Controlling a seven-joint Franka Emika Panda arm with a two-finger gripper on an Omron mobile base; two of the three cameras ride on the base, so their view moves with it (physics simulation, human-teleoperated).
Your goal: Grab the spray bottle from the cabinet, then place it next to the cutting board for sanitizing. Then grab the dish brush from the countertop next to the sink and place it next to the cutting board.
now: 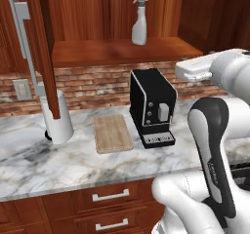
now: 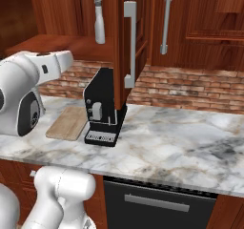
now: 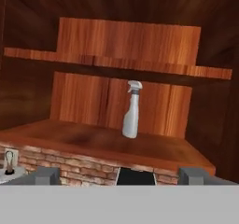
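Note:
The spray bottle (image 3: pixel 131 110), pale grey-white with a trigger head, stands upright on the lower shelf of the open reddish-brown cabinet (image 3: pixel 93 141). It also shows upright at the top of both base views, spray bottle (image 1: pixel 139 19) and spray bottle (image 2: pixel 98 25). My gripper (image 3: pixel 122 177) is open, its fingertips (image 3: pixel 46 175) wide apart, and it faces the bottle from some way in front of and above the lower shelf, holding nothing. The tan cutting board (image 1: pixel 112 133) lies flat on the marble countertop (image 1: pixel 73 165), left of the coffee machine. The dish brush and the sink are out of view.
A black coffee machine (image 1: pixel 152 106) stands under the shelf, right of the board. The open cabinet door (image 1: pixel 41 48) with its silver handle (image 1: pixel 22 33) hangs at the left, above a white paper-towel roll (image 1: pixel 57 116). Another door (image 2: pixel 128 42) swings out at the right. Drawers (image 1: pixel 111 196) sit below.

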